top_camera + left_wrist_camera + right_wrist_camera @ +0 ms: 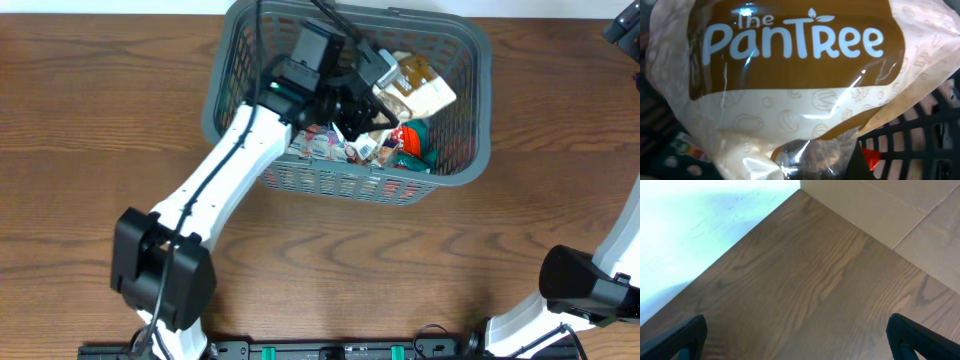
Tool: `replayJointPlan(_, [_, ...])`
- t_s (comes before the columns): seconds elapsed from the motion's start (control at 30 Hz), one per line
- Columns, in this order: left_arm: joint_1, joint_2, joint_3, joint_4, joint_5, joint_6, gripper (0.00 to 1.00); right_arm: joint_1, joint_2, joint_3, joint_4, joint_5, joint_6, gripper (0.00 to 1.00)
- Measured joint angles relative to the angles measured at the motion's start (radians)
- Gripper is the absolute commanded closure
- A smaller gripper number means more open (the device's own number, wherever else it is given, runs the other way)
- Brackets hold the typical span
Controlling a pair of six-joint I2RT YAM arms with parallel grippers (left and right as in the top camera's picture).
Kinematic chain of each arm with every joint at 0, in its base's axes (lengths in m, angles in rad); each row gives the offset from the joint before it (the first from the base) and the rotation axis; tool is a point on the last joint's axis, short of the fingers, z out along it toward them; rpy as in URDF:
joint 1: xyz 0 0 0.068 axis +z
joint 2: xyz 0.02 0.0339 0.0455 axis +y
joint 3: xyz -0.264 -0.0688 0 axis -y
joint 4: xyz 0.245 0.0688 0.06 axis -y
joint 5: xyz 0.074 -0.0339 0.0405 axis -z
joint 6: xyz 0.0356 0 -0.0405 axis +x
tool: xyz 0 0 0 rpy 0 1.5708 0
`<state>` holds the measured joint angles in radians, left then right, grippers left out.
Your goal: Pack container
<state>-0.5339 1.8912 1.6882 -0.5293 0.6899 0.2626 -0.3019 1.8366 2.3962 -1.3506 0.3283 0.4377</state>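
Observation:
The dark grey slotted container (478,62) stands at the back middle of the wooden table. My left arm reaches into it from the front left. My left gripper (385,85) is shut on a cream and brown snack packet (418,90) and holds it just above the other contents. That packet, printed "The PanTree" (795,75), fills the left wrist view and hides the fingers. The container's lattice wall (912,142) shows behind it. My right gripper (797,340) is open over bare table, one dark fingertip (685,337) at each lower corner, nothing between them.
Several packets lie in the container under the held one: a teal one (412,142), a red one (400,133), pale pink ones (322,146). The right arm's base (590,285) sits at the table's front right. A beige board (890,210) borders the table in the right wrist view.

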Motion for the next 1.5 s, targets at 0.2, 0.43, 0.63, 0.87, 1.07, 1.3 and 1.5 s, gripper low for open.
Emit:
replayJointPlan(0.2, [-0.005, 0.008, 0.000, 0.002, -0.018, 0.004, 0.01, 0.000, 0.000, 0.000, 0.000, 0.000, 0.000, 0.01])
replayJointPlan(0.43, [-0.001, -0.001, 0.000, 0.002, -0.022, 0.003, 0.01, 0.000, 0.000, 0.000, 0.000, 0.000, 0.000, 0.01])
replayJointPlan(0.63, [0.041, -0.108, 0.031, -0.032, -0.148, -0.042, 0.01, 0.000, 0.000, 0.000, 0.000, 0.000, 0.000, 0.01])
replayJointPlan(0.87, [0.168, -0.389, 0.167, -0.251, -0.558, -0.126, 0.01, 0.000, 0.000, 0.000, 0.000, 0.000, 0.000, 0.01])
replayJointPlan(1.07, [0.308, -0.562, 0.186, -0.516, -0.791, -0.179, 0.01, 0.000, 0.000, 0.000, 0.000, 0.000, 0.000, 0.01])
replayJointPlan(1.3, [0.396, -0.549, 0.183, -0.587, -0.860, -0.189, 0.01, 0.000, 0.000, 0.000, 0.000, 0.000, 0.000, 0.01])
replayJointPlan(1.5, [0.396, -0.545, 0.183, -0.589, -0.867, -0.189, 0.01, 0.000, 0.000, 0.000, 0.000, 0.000, 0.000, 0.01])
